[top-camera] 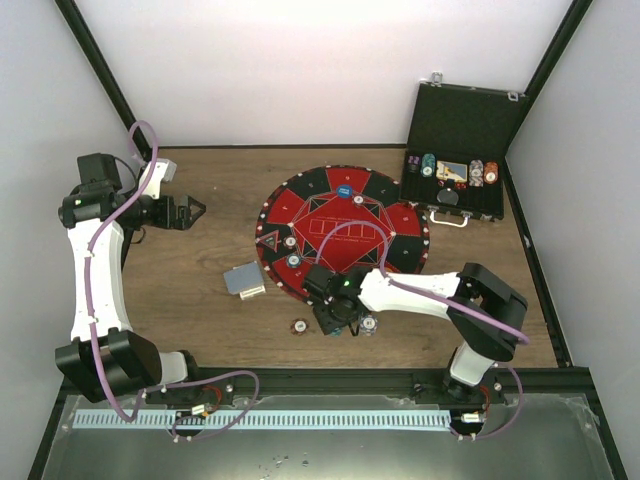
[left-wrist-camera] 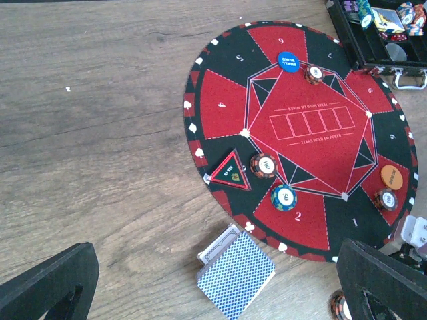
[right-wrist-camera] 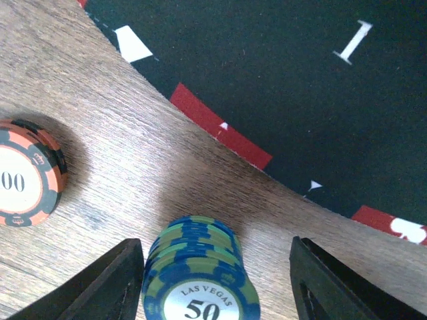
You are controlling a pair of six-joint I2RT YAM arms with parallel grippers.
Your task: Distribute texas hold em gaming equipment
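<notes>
In the right wrist view, my right gripper (right-wrist-camera: 217, 283) is open around a stack of blue-and-green 50 chips (right-wrist-camera: 199, 277) standing on the wood just off the mat's edge. The left finger (right-wrist-camera: 110, 283) is close to the stack and the right finger is well apart. An orange 100 chip (right-wrist-camera: 23, 175) lies to the left. From above, the right gripper (top-camera: 338, 322) is at the mat's near edge. A blue-backed card deck (top-camera: 245, 280) lies left of the mat (left-wrist-camera: 235, 272). My left gripper (top-camera: 190, 210) is open and empty, away from the mat.
The round red-and-black mat (top-camera: 390, 255) carries several chips (left-wrist-camera: 263, 165), a blue disc (left-wrist-camera: 288, 61), an orange disc (left-wrist-camera: 392, 177) and a triangular marker (left-wrist-camera: 231, 172). The open black case (top-camera: 455, 195) with chips stands at the back right. An orange chip (top-camera: 298, 326) lies on the wood.
</notes>
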